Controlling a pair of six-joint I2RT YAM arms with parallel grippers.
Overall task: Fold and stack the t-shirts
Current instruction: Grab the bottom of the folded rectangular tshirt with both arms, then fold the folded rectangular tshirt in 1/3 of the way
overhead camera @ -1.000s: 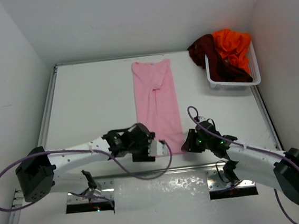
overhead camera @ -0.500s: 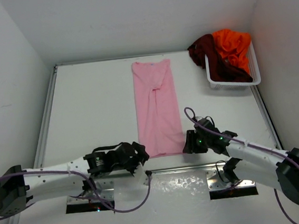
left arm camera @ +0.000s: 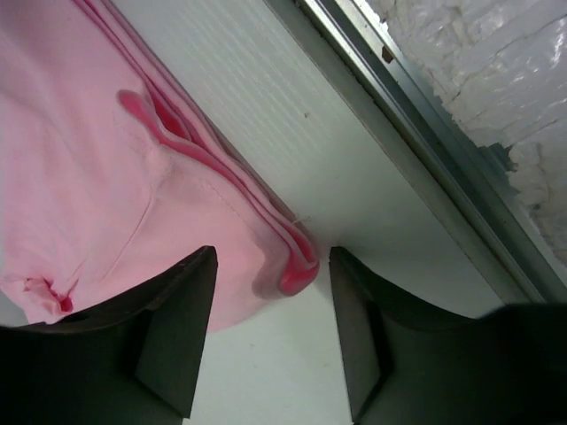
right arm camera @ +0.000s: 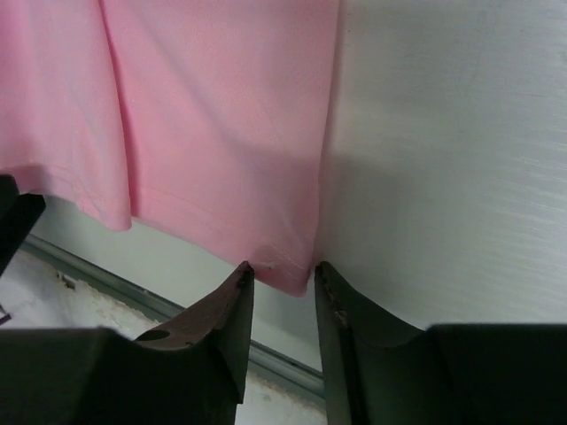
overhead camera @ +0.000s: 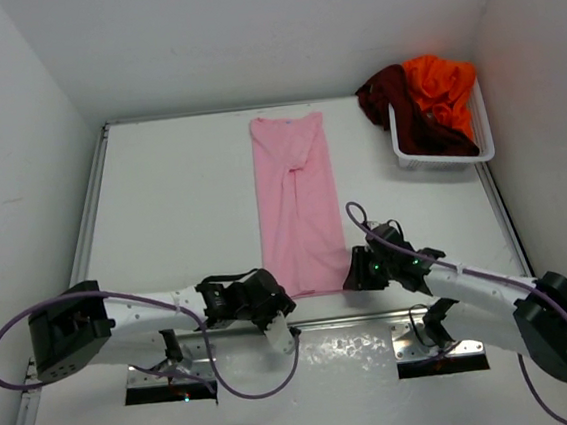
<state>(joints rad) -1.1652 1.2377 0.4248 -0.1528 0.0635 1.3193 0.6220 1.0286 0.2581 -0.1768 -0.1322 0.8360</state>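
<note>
The light pink t-shirt (overhead camera: 298, 201), folded into a long strip, lies flat mid-table. My left gripper (overhead camera: 275, 304) is open at its near left corner; in the left wrist view the rolled corner (left arm camera: 297, 266) lies between the wide jaws of that gripper (left arm camera: 273, 266), and the pink cloth (left arm camera: 106, 177) spreads away to the left. My right gripper (overhead camera: 354, 269) is open at the near right corner. In the right wrist view its tips (right arm camera: 282, 267) straddle the pink hem corner (right arm camera: 288, 274) with a narrow gap. The dark maroon t-shirt (overhead camera: 404, 110) and the bright orange t-shirt (overhead camera: 440, 87) lie bunched in the basket.
The white lattice basket (overhead camera: 439, 161) stands at the back right, beside the right wall. A metal rail (overhead camera: 354, 318) runs along the table's near edge just behind both grippers; it also shows in the left wrist view (left arm camera: 416, 115). White walls enclose the table.
My left gripper drew back to the left off the shirt's near edge, then came back to its near left corner. My right gripper crept slightly left onto the near right corner.
</note>
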